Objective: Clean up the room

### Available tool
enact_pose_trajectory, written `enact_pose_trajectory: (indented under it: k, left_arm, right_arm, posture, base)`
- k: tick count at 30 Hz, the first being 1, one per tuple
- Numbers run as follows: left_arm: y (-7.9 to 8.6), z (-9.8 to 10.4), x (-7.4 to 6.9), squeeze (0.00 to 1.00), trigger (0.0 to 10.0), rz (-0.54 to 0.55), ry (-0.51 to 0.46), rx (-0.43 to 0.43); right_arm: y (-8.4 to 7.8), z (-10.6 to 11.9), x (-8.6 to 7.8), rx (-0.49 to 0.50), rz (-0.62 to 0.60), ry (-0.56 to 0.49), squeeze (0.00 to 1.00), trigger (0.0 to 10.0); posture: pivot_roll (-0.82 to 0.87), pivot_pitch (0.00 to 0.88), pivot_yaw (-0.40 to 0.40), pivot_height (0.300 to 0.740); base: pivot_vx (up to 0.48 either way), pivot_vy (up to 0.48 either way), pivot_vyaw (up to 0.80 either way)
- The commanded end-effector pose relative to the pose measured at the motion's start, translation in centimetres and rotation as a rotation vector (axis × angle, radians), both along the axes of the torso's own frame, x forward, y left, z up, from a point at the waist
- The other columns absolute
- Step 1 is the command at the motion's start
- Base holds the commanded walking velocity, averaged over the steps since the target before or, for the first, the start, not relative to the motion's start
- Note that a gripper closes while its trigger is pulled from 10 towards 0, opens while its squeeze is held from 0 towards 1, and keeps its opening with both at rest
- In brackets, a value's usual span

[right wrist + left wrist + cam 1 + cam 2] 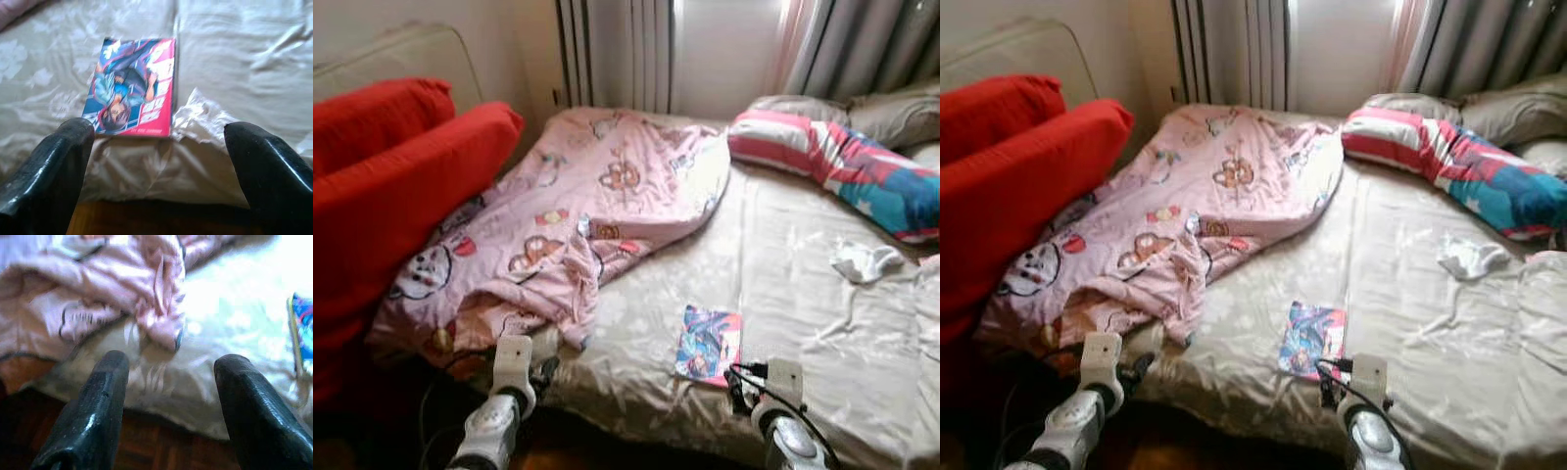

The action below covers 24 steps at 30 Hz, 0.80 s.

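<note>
Bedroom untidy, nothing cleared yet.
Comic book (131,87) lies at the bed's (783,264) near edge; I hold both the right gripper (156,171) and left gripper (168,401) open, empty.

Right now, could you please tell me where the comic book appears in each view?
Left eye: comic book lies low on the sheet, centre-right.
Right eye: same book, just right of centre.
Left wrist: its blue edge at the right border.
Right wrist: upper centre.
Shared landmark: pink blanket.

1 pink blanket (587,206), 1 comic (709,344), 2 red cushions (401,186), 1 sock (865,261) (white), 3 pillows (832,162).
</note>
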<state>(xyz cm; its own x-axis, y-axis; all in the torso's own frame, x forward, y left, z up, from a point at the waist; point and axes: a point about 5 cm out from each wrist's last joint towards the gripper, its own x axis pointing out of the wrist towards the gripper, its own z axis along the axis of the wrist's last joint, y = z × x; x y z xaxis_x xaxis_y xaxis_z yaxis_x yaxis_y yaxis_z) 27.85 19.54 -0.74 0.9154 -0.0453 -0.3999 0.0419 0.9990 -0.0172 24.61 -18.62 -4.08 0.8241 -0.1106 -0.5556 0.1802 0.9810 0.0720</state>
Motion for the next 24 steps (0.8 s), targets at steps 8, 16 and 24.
enact_pose_trajectory:
  k: [8, 16, 24]
  left_arm:
    - [0.0, 2.1, 1.6, 0.00, 10.0, -0.021, -0.128, 0.002]
    - [0.0, 2.7, 2.0, 0.00, 10.0, -0.012, -0.159, -0.006]
    - [-0.8, 2.9, 2.4, 0.00, 10.0, -0.017, -0.175, -0.014]
  right_arm:
    - [0.0, 0.4, 0.1, -0.008, -0.055, -0.062, 0.00, 10.0]
    - [-0.1, 0.5, 0.2, -0.012, -0.060, -0.069, 0.00, 10.0]
    - [0.0, 0.9, 0.6, -0.031, 0.040, -0.088, 0.00, 10.0]
  posture:
    - [-0.02, 0.000, -0.021, 0.740]
    - [-0.01, 0.000, -0.035, 0.740]
    - [-0.02, 0.000, -0.052, 0.740]
  base:
    - [0.000, 0.000, 0.00]
    - [0.000, 0.000, 0.00]
    - [0.000, 0.000, 0.00]
